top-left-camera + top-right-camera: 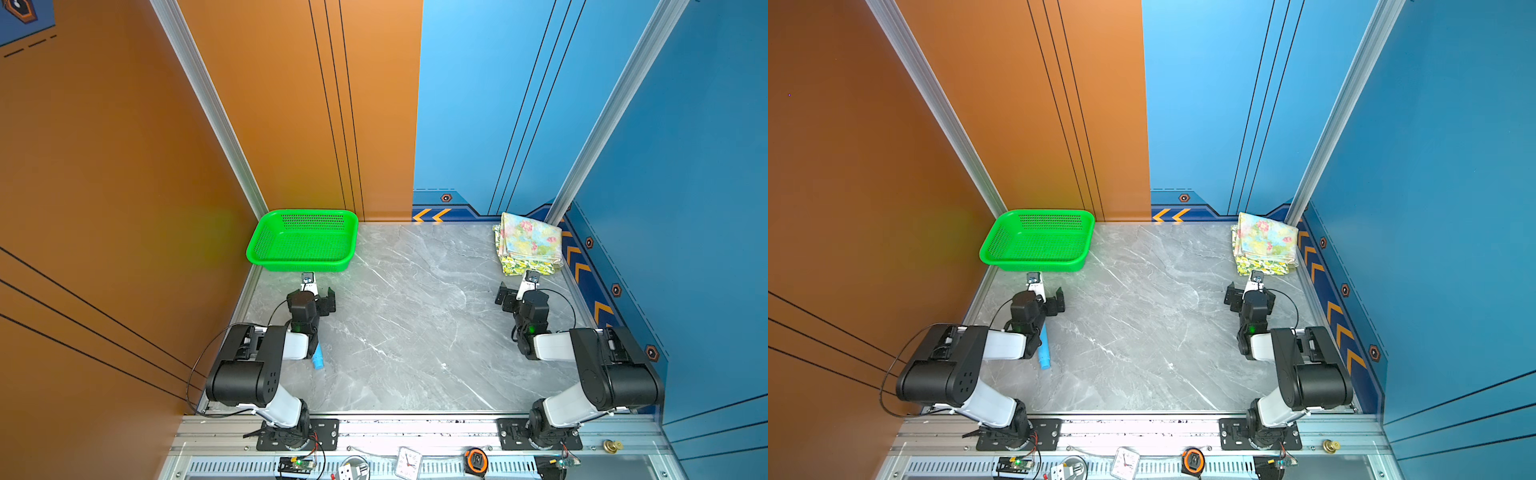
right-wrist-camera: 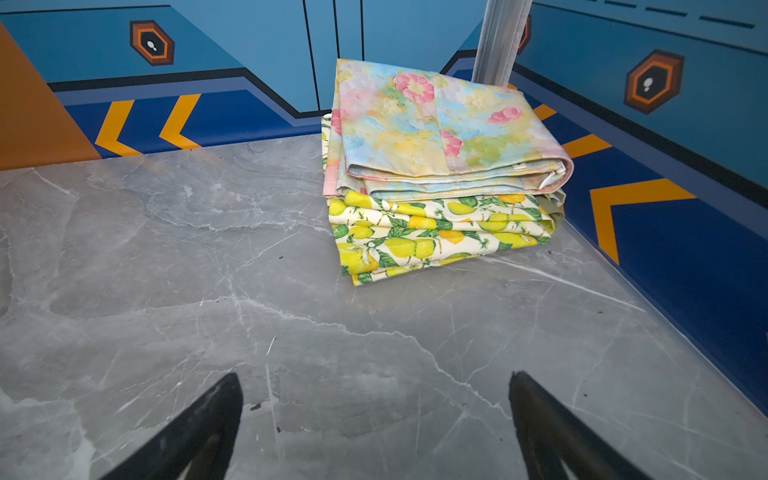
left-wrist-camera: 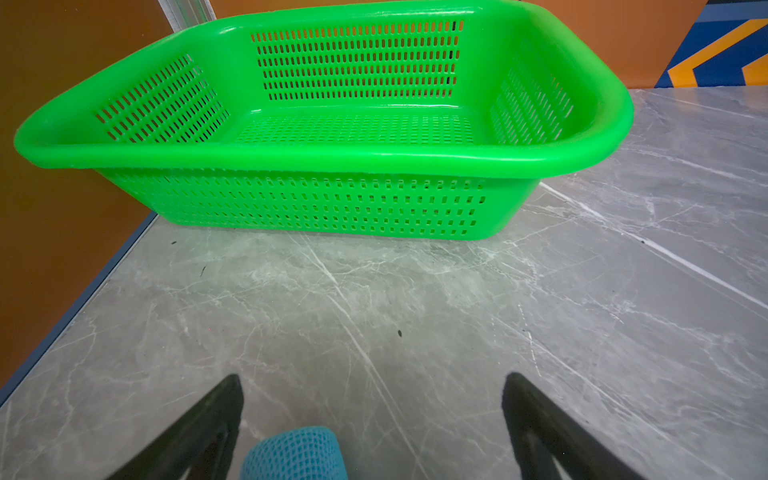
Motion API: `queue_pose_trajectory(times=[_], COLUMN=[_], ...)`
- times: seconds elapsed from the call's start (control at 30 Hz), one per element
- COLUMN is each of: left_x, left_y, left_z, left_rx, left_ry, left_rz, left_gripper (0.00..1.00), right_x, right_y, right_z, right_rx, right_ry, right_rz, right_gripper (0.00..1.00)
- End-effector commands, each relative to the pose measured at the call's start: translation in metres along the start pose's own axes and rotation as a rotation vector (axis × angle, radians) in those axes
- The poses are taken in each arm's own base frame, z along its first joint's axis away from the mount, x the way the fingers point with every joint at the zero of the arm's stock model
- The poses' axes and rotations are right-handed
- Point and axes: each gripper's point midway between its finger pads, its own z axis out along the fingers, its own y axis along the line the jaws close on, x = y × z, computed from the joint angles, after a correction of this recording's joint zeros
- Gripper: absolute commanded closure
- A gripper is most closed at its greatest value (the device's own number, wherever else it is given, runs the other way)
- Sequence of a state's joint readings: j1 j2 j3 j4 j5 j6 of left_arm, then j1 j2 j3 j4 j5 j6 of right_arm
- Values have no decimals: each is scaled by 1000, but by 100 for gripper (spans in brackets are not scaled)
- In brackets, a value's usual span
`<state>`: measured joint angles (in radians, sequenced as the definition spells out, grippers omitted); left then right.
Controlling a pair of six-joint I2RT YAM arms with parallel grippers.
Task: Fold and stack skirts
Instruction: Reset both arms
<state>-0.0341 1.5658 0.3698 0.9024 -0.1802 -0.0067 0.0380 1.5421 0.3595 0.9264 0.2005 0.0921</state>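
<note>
Folded low, left gripper (image 3: 372, 378) and right gripper (image 2: 376, 376) (both agape) point forward.

A counter (image 1: 415, 340) stands with walls on its left, far and right sides. In its far left corner sits a perforated basket (image 1: 307, 222), close to both walls. In the far right corner lies a stack of folded skirts, with the floral skirt (image 1: 528, 239) on top. The lemon-print skirt (image 1: 524, 268) lies under it, its near edge reaching out toward the front. Two arms rise from the front rail, one at each side. The left tool (image 3: 374, 378) hangs just in front of the basket, apart from it. The right tool (image 2: 376, 376) hangs just in front of the stack, not touching it. A microphone-shaped toy (image 1: 318, 358) lies on the counter beneath the left arm, near the left edge.
</note>
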Motion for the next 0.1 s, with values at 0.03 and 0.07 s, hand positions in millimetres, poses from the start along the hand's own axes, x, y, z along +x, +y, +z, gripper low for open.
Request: queue_pose_trajectory(times=[0.03, 0.07], left_x=[-11, -10], left_y=[-2, -2], left_z=[0, 0], left_rx=[2, 2], left_ry=[-33, -31], left_rz=[10, 10], left_gripper=[2, 2], right_x=[0, 0], right_y=[5, 5], right_z=[2, 2], right_rx=[-26, -26], right_ry=[10, 11], right_rz=[-25, -25], right_gripper=[0, 0])
